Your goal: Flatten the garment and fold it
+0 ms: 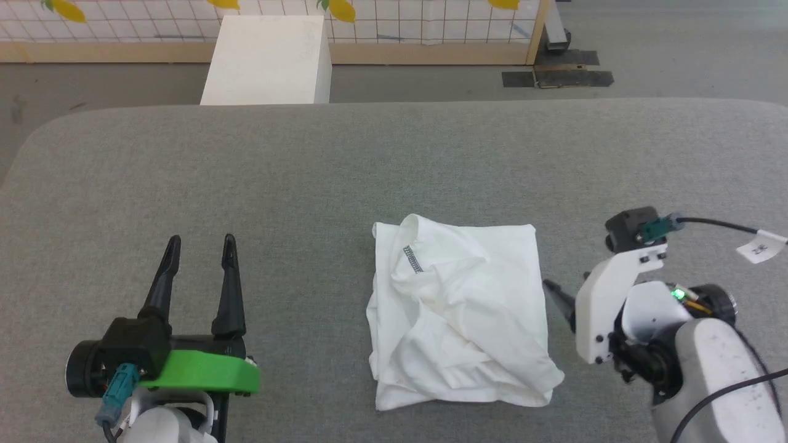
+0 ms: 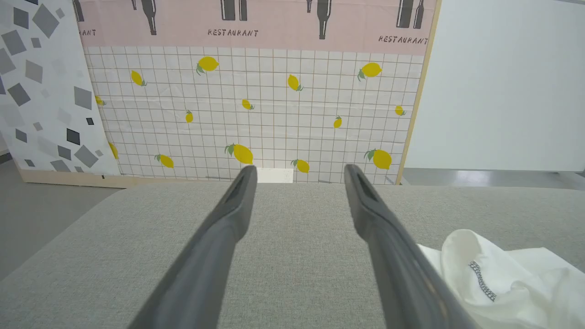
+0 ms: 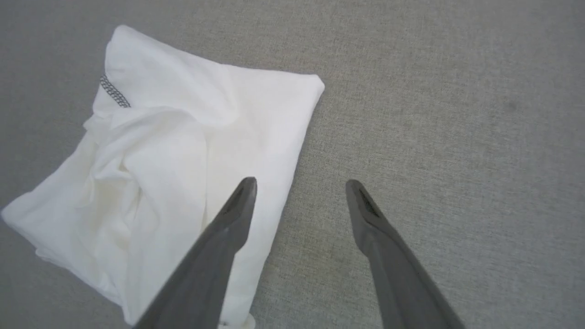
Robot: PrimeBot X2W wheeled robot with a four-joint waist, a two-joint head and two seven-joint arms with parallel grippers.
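The garment (image 1: 458,314) is a white T-shirt lying folded into a rumpled, roughly square bundle on the grey table (image 1: 308,178). A short dark zigzag seam shows near its top left. In the left wrist view the garment (image 2: 502,283) is at the lower right. My left gripper (image 1: 200,246) stands open well to the left of it, holding nothing. My right gripper (image 3: 299,185) is open just above the garment's right edge (image 3: 283,183), one finger over the cloth and one over bare table. In the head view my right gripper's dark fingertip (image 1: 554,292) pokes out beside the cloth.
A rigid white box (image 1: 268,58) stands on the floor beyond the table's far edge. Behind it runs a tiled lemon-print panel (image 2: 256,109) with a wooden frame. Dark plates (image 1: 557,77) lie on the floor at the far right. A cable with a tag (image 1: 760,246) trails from my right wrist.
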